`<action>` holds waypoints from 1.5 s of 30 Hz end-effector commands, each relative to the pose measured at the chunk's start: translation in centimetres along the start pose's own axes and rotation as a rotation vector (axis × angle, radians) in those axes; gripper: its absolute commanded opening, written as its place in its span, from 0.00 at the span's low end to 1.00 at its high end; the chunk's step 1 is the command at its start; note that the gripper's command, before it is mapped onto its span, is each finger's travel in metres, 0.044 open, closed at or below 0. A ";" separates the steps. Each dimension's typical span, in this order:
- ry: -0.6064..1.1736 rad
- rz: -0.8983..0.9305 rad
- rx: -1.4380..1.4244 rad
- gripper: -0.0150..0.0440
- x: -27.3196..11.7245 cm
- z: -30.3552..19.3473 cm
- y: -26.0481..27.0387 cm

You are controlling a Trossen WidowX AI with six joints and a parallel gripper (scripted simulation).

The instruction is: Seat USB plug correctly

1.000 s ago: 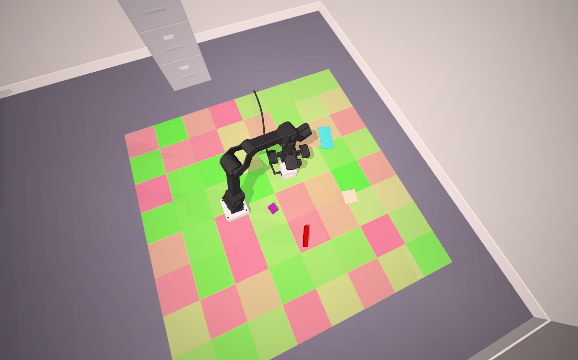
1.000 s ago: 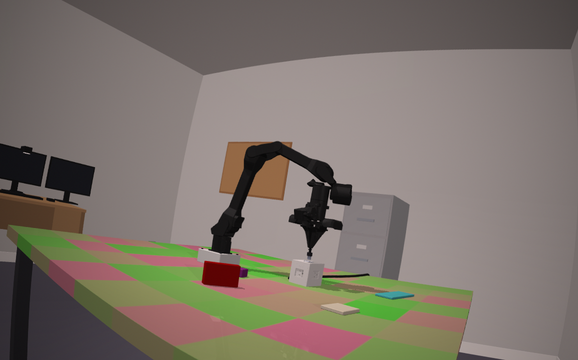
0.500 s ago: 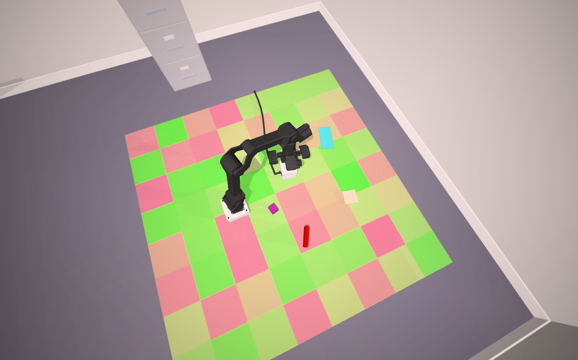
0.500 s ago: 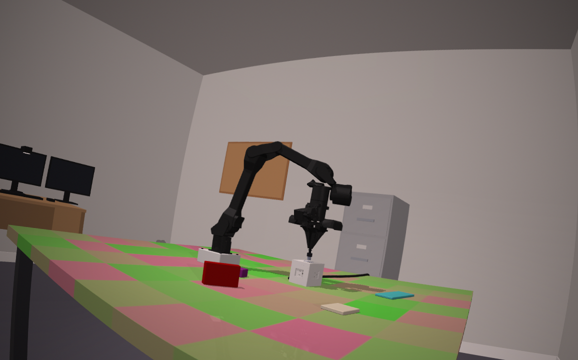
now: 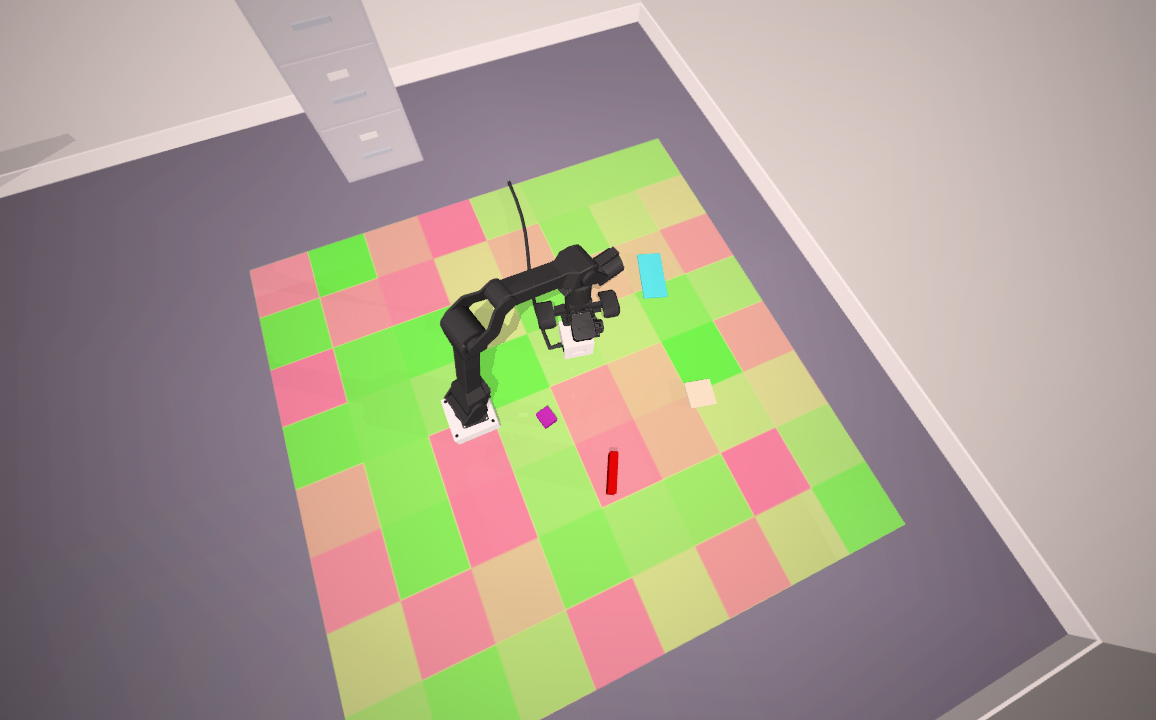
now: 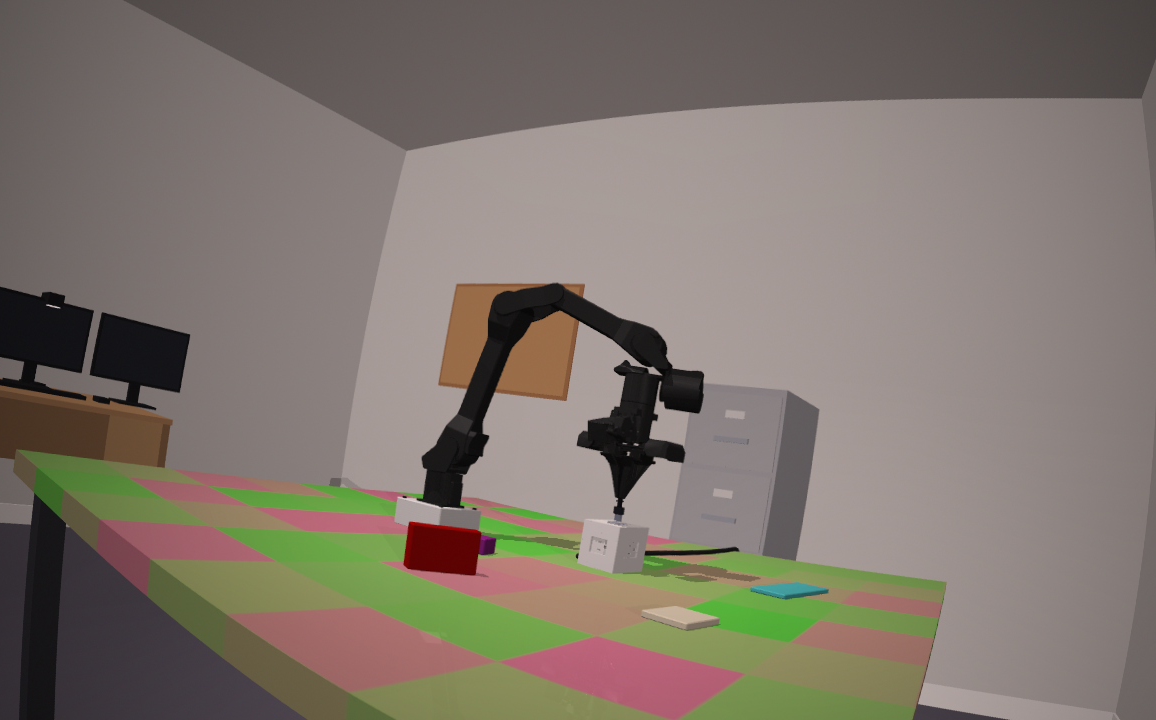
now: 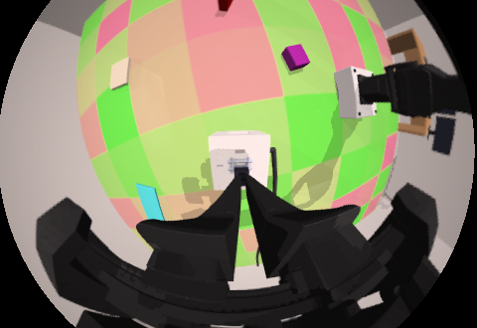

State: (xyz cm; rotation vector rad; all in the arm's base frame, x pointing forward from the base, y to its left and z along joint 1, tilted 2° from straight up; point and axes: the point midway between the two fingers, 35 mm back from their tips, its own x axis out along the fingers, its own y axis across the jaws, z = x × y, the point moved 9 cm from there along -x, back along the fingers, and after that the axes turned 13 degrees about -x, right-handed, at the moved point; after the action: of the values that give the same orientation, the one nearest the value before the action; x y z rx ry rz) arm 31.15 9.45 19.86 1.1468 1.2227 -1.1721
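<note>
The white power cube (image 5: 577, 349) (image 6: 608, 535) (image 7: 222, 143) stands on the checkered table, with sockets on its side faces. My gripper (image 6: 620, 502) (image 7: 242, 179) points down over its top and is shut on the USB plug (image 6: 618, 514) (image 7: 240, 169). The plug's black body is between the fingertips. A short length of its pale metal shell shows between the body and the cube's top. The plug looks about upright at the top socket; how deep its tip is and which way round it is I cannot tell. In the top view the wrist hides the plug.
A black cable (image 5: 524, 223) (image 6: 698, 551) runs beside and behind the cube. A cyan tile (image 5: 652, 275) (image 6: 788, 591), a beige tile (image 5: 700, 393) (image 6: 680, 617), a purple block (image 5: 546, 416) (image 7: 295, 58) and an upright red block (image 5: 612, 472) (image 6: 442, 548) are on the table.
</note>
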 end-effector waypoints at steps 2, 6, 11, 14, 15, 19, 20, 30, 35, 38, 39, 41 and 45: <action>-0.003 0.000 -0.006 0.25 0.2 0.0 0.0; -0.003 0.000 -0.006 0.25 0.2 0.0 0.0; -0.003 0.000 -0.006 0.25 0.3 0.0 0.0; -0.003 0.000 -0.006 0.25 0.3 0.0 0.0; -0.003 0.000 -0.006 0.25 0.3 0.0 0.0; -0.003 0.000 -0.006 0.25 0.4 0.0 0.0; -0.003 0.000 -0.006 0.25 0.4 0.0 0.0; -0.003 0.000 -0.006 0.25 0.5 0.0 0.0; -0.003 0.000 -0.006 0.25 0.5 0.0 0.0; -0.003 0.000 -0.006 0.25 0.6 0.0 0.0; -0.003 0.000 -0.006 0.25 0.6 0.0 0.0; -0.003 0.000 -0.006 0.25 0.6 0.0 0.0; -0.003 0.000 -0.006 0.25 0.7 0.0 0.0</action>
State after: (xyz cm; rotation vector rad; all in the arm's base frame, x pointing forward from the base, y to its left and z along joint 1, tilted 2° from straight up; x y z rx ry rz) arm 31.15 9.47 19.31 1.1464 1.2230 -1.1718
